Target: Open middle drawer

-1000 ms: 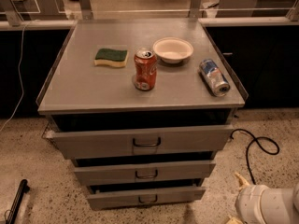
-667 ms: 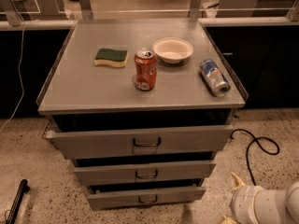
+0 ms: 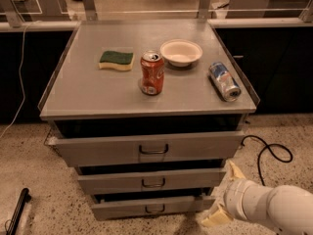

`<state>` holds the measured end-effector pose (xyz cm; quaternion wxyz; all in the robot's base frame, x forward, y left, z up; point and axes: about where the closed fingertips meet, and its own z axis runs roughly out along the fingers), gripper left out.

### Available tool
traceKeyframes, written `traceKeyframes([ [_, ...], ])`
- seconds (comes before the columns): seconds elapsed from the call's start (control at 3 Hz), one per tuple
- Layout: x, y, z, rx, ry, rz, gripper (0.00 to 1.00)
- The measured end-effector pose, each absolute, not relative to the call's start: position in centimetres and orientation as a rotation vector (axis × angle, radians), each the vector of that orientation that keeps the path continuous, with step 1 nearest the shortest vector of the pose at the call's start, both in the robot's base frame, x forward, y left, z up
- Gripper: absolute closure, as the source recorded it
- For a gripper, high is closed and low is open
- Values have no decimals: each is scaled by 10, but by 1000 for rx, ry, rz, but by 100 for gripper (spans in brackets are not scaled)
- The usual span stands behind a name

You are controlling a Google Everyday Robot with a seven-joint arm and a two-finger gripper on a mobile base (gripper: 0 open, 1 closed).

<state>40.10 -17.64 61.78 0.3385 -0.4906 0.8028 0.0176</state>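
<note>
At lower right of the frame, the white arm's pincer (image 3: 223,195) hangs just beside the right end of the middle drawer (image 3: 151,181), its two tan fingers spread apart and holding nothing. That low, flat grey metal drawer front with a small dark wire loop handle sits centre-bottom, between the taller top drawer front (image 3: 146,149) and the narrowest bottom drawer front (image 3: 151,207). Above, the grey metal counter (image 3: 88,94) carries a green and yellow sponge (image 3: 116,59), an upright orange soda can (image 3: 152,73), a white bowl (image 3: 181,52) and a blue and silver can (image 3: 224,81) lying on its side.
</note>
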Motion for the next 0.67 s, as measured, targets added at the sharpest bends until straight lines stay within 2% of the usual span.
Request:
traceKeyframes([
  [0.67, 421, -187, 611, -1293, 2026, -16, 0],
])
